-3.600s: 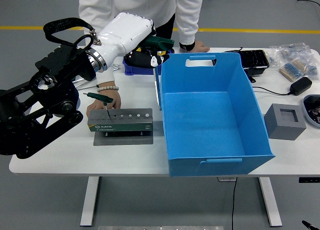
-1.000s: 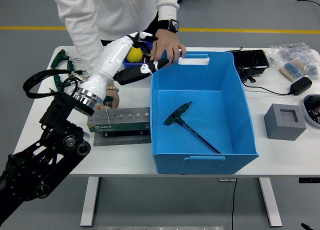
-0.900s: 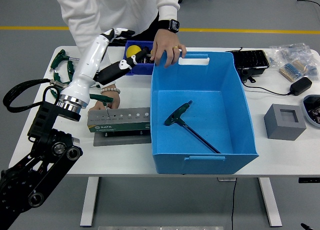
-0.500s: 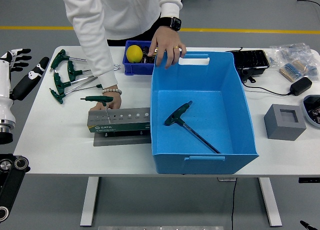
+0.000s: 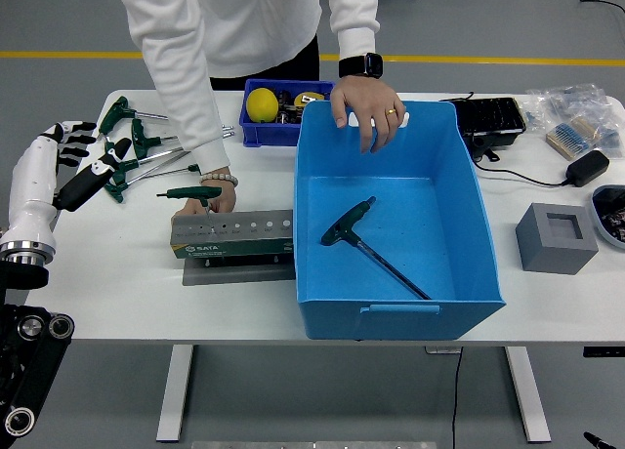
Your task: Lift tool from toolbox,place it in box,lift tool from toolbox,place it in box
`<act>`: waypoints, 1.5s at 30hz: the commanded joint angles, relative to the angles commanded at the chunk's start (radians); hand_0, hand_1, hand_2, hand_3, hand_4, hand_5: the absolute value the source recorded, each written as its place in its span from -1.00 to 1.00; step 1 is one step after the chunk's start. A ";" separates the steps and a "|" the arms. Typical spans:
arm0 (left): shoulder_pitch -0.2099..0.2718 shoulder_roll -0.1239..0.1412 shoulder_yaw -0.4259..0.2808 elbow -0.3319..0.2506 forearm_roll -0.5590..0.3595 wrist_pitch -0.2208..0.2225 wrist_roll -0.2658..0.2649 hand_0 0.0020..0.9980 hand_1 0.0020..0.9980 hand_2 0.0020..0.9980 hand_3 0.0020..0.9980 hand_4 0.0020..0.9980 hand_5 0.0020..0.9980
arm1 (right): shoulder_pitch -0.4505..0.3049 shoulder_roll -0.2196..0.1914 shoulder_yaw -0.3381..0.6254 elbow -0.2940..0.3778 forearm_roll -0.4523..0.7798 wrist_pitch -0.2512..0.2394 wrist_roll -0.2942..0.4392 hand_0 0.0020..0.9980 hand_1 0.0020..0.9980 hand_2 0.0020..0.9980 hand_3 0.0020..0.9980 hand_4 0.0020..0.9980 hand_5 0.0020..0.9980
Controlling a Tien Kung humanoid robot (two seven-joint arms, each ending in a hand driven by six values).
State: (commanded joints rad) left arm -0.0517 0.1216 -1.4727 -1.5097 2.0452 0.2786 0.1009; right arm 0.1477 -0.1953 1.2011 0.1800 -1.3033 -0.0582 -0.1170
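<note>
The left hand [image 5: 73,161] hovers over the left end of the white tabletop [image 5: 117,273], its fingers [image 5: 78,129] released and spread, grasping nothing; the white forearm runs down to the left edge, and the right arm is out of sight. One T-handle tool [image 5: 371,247] lies flat on the floor of the blue box [image 5: 400,317], its green handle toward the far left and its dark shaft pointing to the near right. The grey toolbox [image 5: 232,235], a block with a row of holes, sits on a grey plate just left of the box, with one green-handled tool [image 5: 190,192] standing at its far left corner, apparently in a hole, though the view is too coarse to be sure. Several more green-handled tools [image 5: 137,146] lie loose on the tabletop beside the robot's hand. A person in a white top stands at the far side: one hand [image 5: 210,197] rests behind the toolbox, the other hand [image 5: 368,105], with a watch on its wrist, grips the box's far rim. A small blue bin [image 5: 256,129] holding a yellow ball [image 5: 261,104] stands far left of the box.
</note>
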 joint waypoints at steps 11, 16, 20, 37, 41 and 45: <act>-0.164 0.072 0.215 0.072 0.224 -0.106 -0.068 0.35 0.47 0.53 0.52 1.00 0.18 | 0.012 -0.005 -0.002 0.000 -0.002 0.001 0.004 0.55 0.39 0.46 0.40 1.00 0.57; -0.181 0.088 0.251 0.085 0.224 -0.130 -0.060 0.38 0.50 0.57 0.54 1.00 0.12 | 0.010 -0.005 -0.004 0.000 0.001 0.001 0.004 0.55 0.39 0.46 0.41 0.99 0.57; -0.192 0.100 0.277 0.095 0.224 -0.145 -0.064 0.38 0.50 0.57 0.54 1.00 0.12 | 0.005 -0.002 -0.011 0.000 0.006 0.001 0.003 0.55 0.39 0.46 0.41 0.99 0.57; -0.352 0.238 0.523 0.148 0.224 -0.290 -0.071 0.40 0.24 0.24 0.23 1.00 0.14 | 0.010 -0.004 -0.014 0.000 0.007 0.002 0.004 0.55 0.39 0.46 0.41 0.99 0.57; -0.382 0.254 0.555 0.153 0.224 -0.345 -0.050 0.40 0.15 0.11 0.03 1.00 0.19 | 0.007 -0.002 -0.017 0.000 0.009 0.002 0.004 0.55 0.39 0.46 0.41 0.99 0.57; -0.405 0.269 0.584 0.154 0.224 -0.384 -0.031 0.40 0.15 0.11 0.03 1.00 0.19 | 0.006 -0.002 -0.017 0.000 0.008 0.003 0.003 0.55 0.39 0.46 0.41 0.99 0.57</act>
State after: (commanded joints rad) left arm -0.4571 0.3905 -0.8886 -1.3555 2.2689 -0.1051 0.0697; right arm 0.1537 -0.1970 1.1840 0.1800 -1.2948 -0.0554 -0.1138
